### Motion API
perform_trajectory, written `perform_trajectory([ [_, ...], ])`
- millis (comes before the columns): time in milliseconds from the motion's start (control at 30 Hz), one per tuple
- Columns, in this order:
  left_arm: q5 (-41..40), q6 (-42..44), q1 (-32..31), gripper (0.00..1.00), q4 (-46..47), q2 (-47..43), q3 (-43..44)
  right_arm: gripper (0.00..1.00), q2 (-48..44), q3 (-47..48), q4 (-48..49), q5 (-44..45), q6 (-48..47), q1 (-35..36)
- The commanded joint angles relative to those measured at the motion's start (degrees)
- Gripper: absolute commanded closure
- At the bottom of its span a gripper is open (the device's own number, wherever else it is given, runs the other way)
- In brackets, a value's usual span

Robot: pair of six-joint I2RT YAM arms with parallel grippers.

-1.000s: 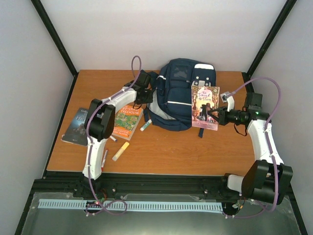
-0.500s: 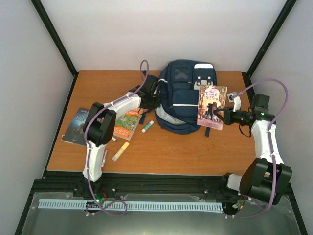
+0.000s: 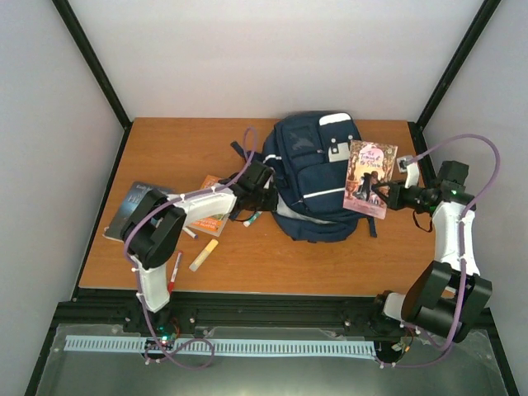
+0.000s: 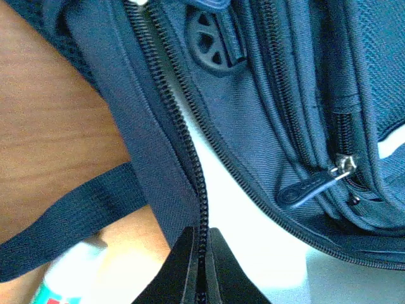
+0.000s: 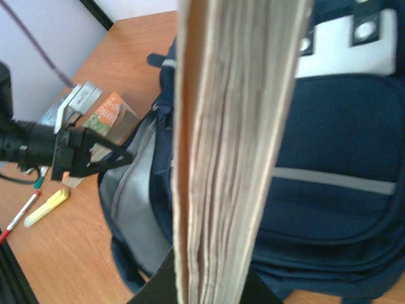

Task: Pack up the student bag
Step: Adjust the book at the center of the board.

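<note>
The navy student bag (image 3: 313,177) lies on the table's middle back, its main compartment gaping on the left with pale lining (image 5: 136,209) showing. My left gripper (image 3: 268,191) is shut on the bag's zipper edge (image 4: 201,209) at that opening. My right gripper (image 3: 381,196) is shut on a pink book (image 3: 371,177), held upright above the bag's right side. In the right wrist view the book's page edge (image 5: 234,126) fills the middle, with the bag (image 5: 329,202) behind it and the left gripper (image 5: 120,155) at the opening.
An orange book (image 3: 216,216) lies partly under the left arm, with a dark book (image 3: 132,213) at the table's left edge. A glue stick (image 3: 252,219), a yellow highlighter (image 3: 204,255) and a red pen (image 3: 175,271) lie near the front left.
My left gripper has shut on the bag's zipper edge and moved right and nearer. The bag has shifted nearer and turned. My right gripper has carried the book right.
</note>
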Motion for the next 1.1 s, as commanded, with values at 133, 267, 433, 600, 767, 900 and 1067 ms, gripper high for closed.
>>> perform_trajectory([
  [133, 0.3, -0.6, -4.1, 0.99, 1.9, -6.2, -5.5, 0.97, 0.3, 4.1, -2.1, 0.9, -1.3, -4.8],
  [267, -1.7, 1.7, -4.1, 0.94, -3.0, -7.2, -6.0, 0.97, -1.0, 4.1, -4.0, 1.7, -3.5, -6.6],
  [433, -7.8, 6.0, -4.1, 0.47, -10.9, -10.2, -3.5, 0.97, -1.6, 4.2, -6.8, 2.3, -7.2, -9.0],
  [600, -6.0, 14.7, -4.9, 0.43, -10.7, -13.0, 0.5, 0.97, 2.6, 7.1, -9.8, 1.2, -9.8, -14.1],
  [767, -3.3, 24.4, -8.9, 0.43, -12.1, -8.1, 12.5, 0.97, 9.8, 11.4, -14.0, -1.7, -12.6, -21.4],
  [900, 0.3, 29.0, -12.0, 0.42, -15.7, 0.3, 23.6, 0.97, 13.1, 12.3, -14.6, -1.3, -13.6, -25.2],
  [1067, 1.4, 35.3, -17.1, 0.42, -21.4, 11.6, 38.2, 0.97, 14.0, 11.7, -16.3, -0.4, -16.4, -27.7],
])
